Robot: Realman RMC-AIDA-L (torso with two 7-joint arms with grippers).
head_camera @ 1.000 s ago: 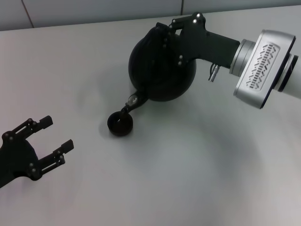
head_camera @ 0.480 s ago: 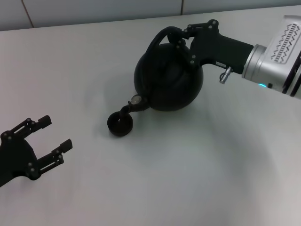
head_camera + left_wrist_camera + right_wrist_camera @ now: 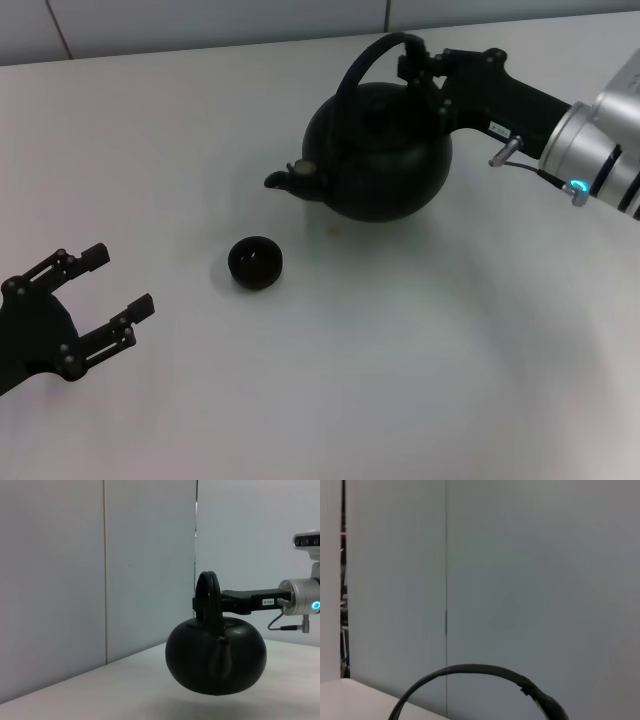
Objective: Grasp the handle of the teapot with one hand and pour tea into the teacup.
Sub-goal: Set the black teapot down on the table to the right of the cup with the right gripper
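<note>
Two arms in my head view. Nearest me, low on the left, my left gripper (image 3: 118, 290) hangs idle above the table (image 3: 400, 380), fingers spread, holding nothing. Farther in, the teacup (image 3: 255, 262) stands alone. Beyond it, the pot (image 3: 380, 165) is upright, spout toward the left, its handle (image 3: 365, 62) pinched by my right gripper (image 3: 425, 70).
</note>
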